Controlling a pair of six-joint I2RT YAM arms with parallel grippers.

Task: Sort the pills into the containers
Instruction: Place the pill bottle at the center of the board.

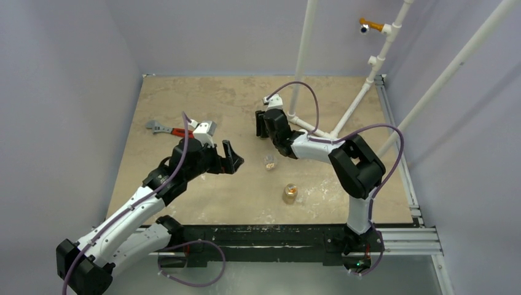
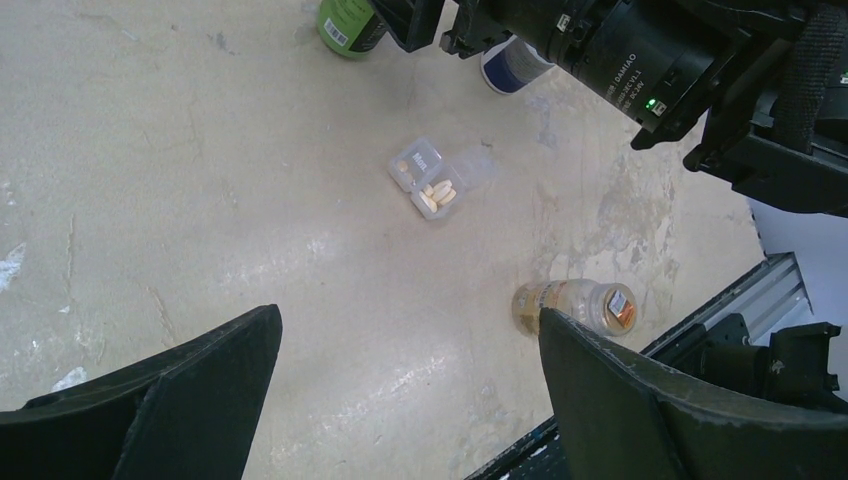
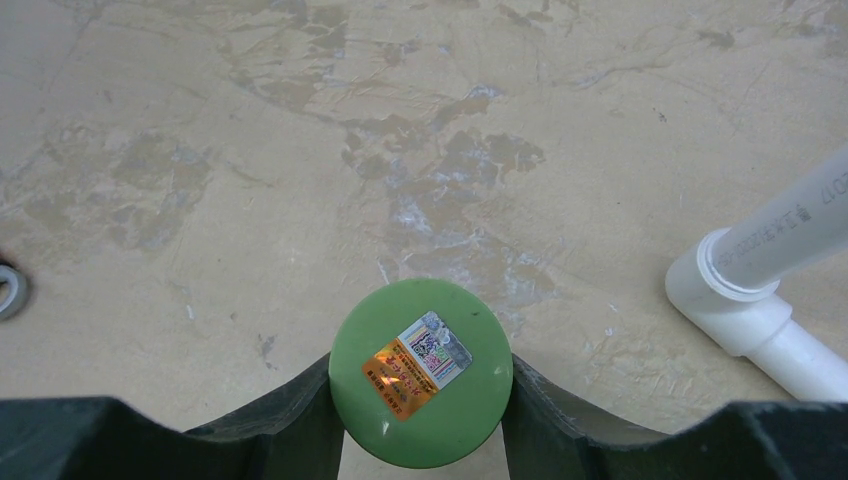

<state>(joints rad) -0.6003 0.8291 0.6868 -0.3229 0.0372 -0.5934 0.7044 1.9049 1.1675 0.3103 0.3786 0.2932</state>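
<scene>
The container [image 2: 435, 180] is a small clear case lying open on the table, also seen at the container [image 1: 270, 162] from above. Several pale pills [image 2: 438, 195] lie in one of its compartments. My left gripper [image 2: 408, 318] hangs open above the bare table, near side of the case, nothing between its fingers. My right gripper [image 3: 421, 368] is shut on a green bottle [image 3: 422, 372], whose round stickered end faces the wrist camera. The left wrist view shows that green bottle [image 2: 349, 22] at the top edge, beyond the case.
A tan-orange bottle [image 2: 582, 305] stands upright near the front edge, just past my left gripper's right finger. A white-capped bottle [image 2: 510, 65] stands by the right arm. White pipes [image 3: 770, 280] cross at the back right. A wrench [image 1: 164, 129] lies at the left.
</scene>
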